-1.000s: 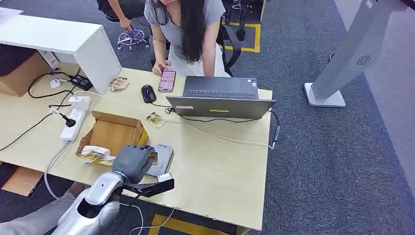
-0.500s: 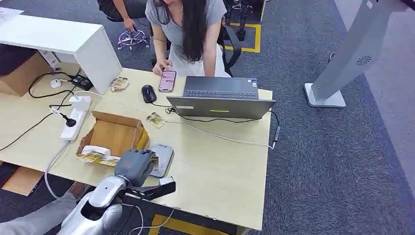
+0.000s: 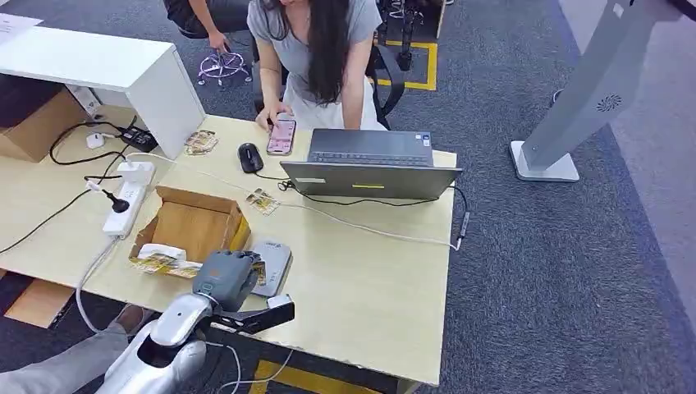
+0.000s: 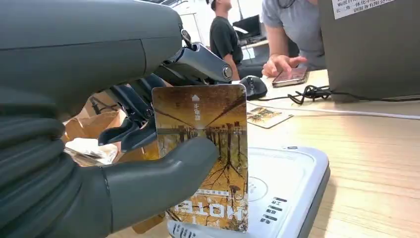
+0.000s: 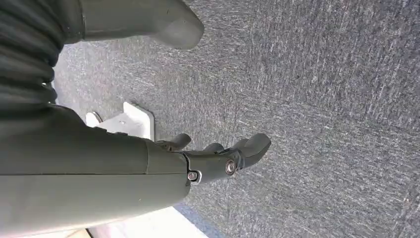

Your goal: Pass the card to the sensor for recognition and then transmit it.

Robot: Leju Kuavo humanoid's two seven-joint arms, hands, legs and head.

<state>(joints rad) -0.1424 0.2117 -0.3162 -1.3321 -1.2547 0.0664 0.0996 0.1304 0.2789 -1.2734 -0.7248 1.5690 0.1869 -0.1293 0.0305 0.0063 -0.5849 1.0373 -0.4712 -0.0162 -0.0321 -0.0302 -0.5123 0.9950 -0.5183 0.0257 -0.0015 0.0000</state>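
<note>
We see the left hand, with its grey ribbed cover and thick smooth thumb, pinching a flat, glossy rectangular card printed with amber trees; the thumb presses the card's face while darker fingers sit behind it. The card stands upright just over the sensor, a pale, rounded-corner plastic pad with a moulded circular mark, lying flat on the worktop; we cannot tell whether the card's lower edge touches it. From the head view, the left hand sits at the near edge of the light wood-grain worktop, partly covering the sensor, just beside an open brown cardboard box with more printed cards along its near rim. Another loose card lies near the box. Further back are a dark laptop, a black mouse, a white power strip with trailing cables, and a phone under the hand of a person leaning over the far edge. The floor is grey, coarse carpet, with a white stand base on it. The right hand hangs over that carpet, its fingers loosely apart and holding nothing.
</note>
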